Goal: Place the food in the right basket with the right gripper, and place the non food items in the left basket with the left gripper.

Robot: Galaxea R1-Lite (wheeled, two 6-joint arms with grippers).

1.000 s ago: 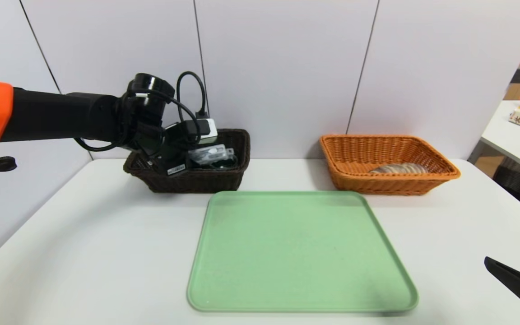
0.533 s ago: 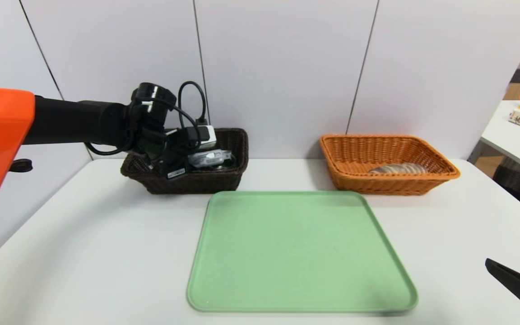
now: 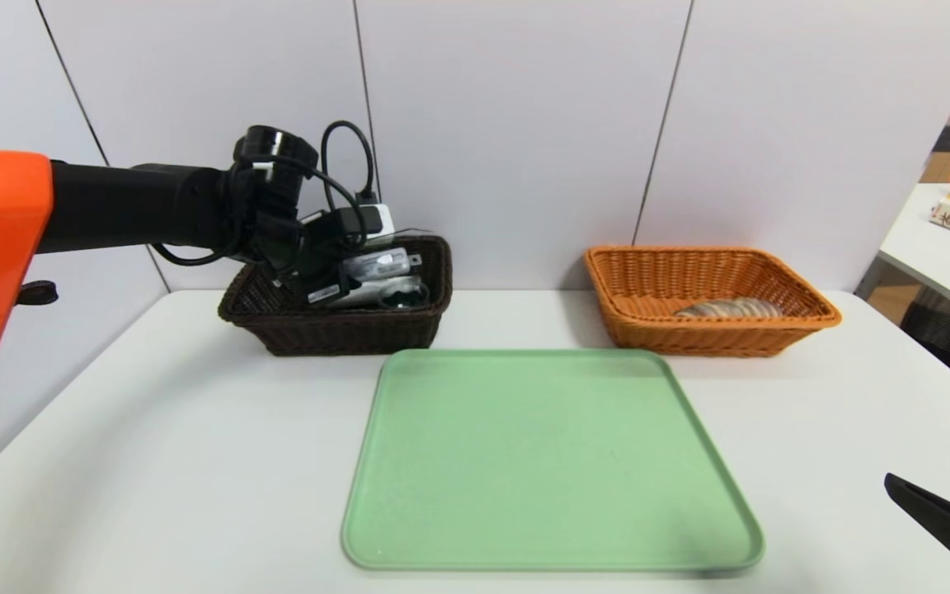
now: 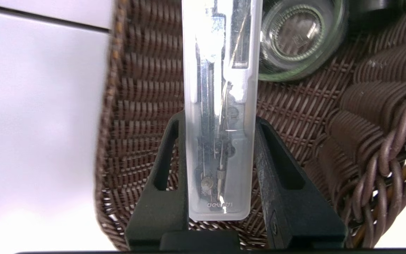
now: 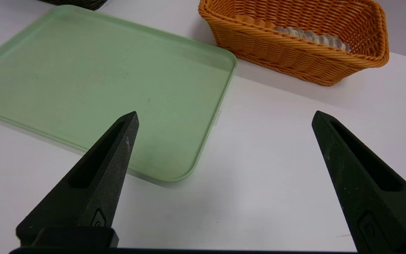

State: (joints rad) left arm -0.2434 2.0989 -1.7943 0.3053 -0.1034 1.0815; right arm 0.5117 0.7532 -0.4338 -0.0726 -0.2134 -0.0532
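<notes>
Left wrist view shows our left tool [image 4: 220,141] clamped on a clear case [image 4: 220,106], one finger [image 4: 164,197] pressed to each long side. Metal drafting parts show through the plastic. The case hangs over the inside of the brown basket [image 4: 136,106], and a glass jar [image 4: 296,35] lies in that basket just beside the case's far end. From the head view we see the left tool [image 3: 359,276] above the brown basket [image 3: 293,326], at the back left of the desk [image 3: 153,462]. In front of this basket and to its right lies the green tray [image 3: 549,462], bare. Farther right of the basket stands the orange basket [image 3: 706,330] with a pale ridged food item [image 3: 726,308] inside. Our right tool [image 5: 224,120] hangs wide and holds nothing, high over the desk, well to the right of the brown basket.
</notes>
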